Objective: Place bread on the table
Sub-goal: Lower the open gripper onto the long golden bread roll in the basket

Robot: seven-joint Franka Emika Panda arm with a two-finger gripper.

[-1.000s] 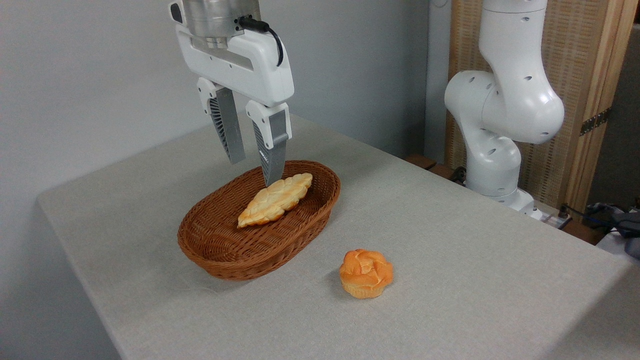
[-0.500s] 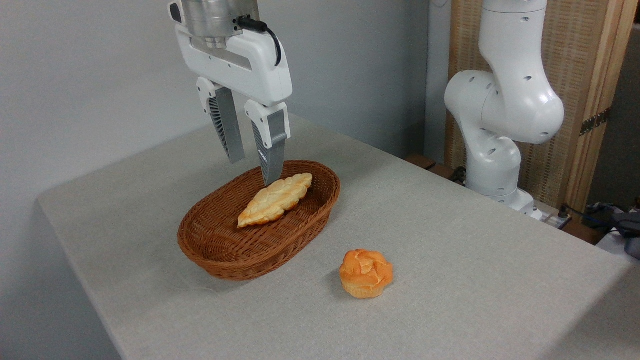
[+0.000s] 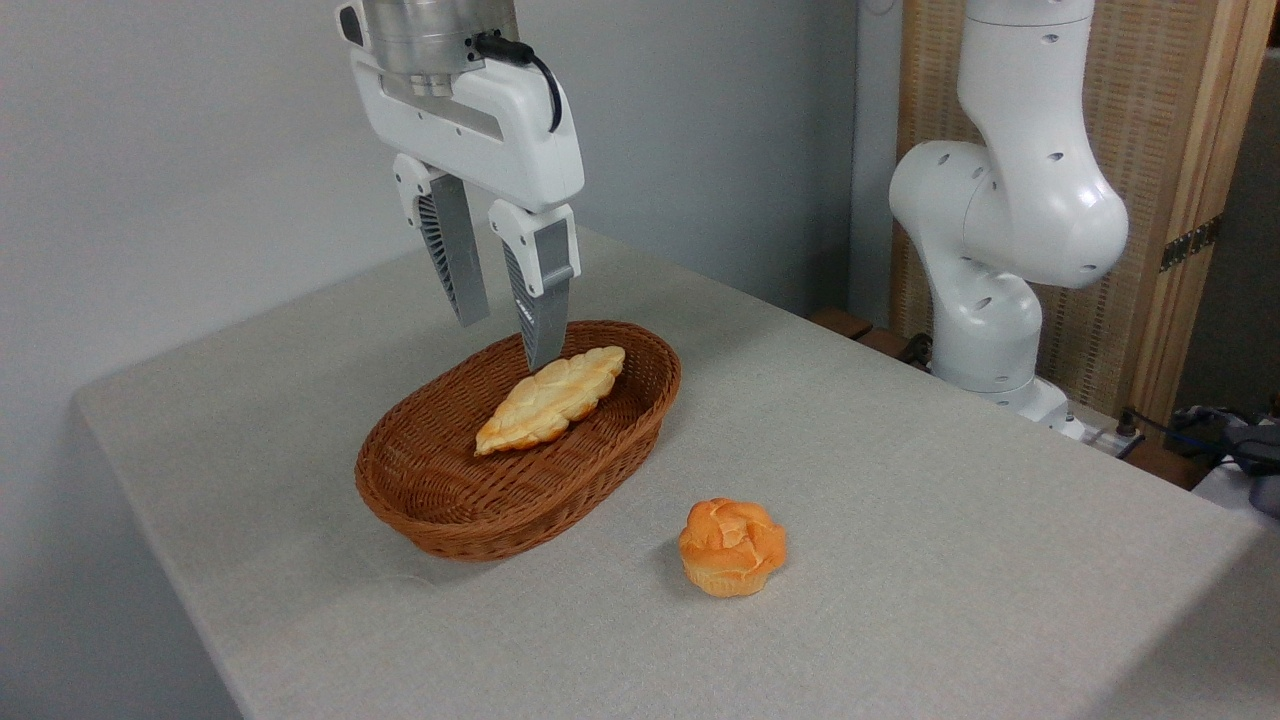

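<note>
The bread [image 3: 550, 399], a long pale-golden braided loaf, lies tilted inside the brown wicker basket [image 3: 470, 500], which rests on the grey-beige table [image 3: 900, 480]. My gripper [image 3: 507, 343] hangs high above the basket. Its two grey fingers stand apart and hold nothing; the right fingertip [image 3: 541, 352] is well above the loaf.
A small round orange bun [image 3: 731, 547] sits on the cloth to the right of the basket's front. The white arm base [image 3: 1000, 250] rises at the table's far right edge. A wall stands behind, with cables at the far right.
The gripper has stayed in place over the last second. The loaf and basket have not moved.
</note>
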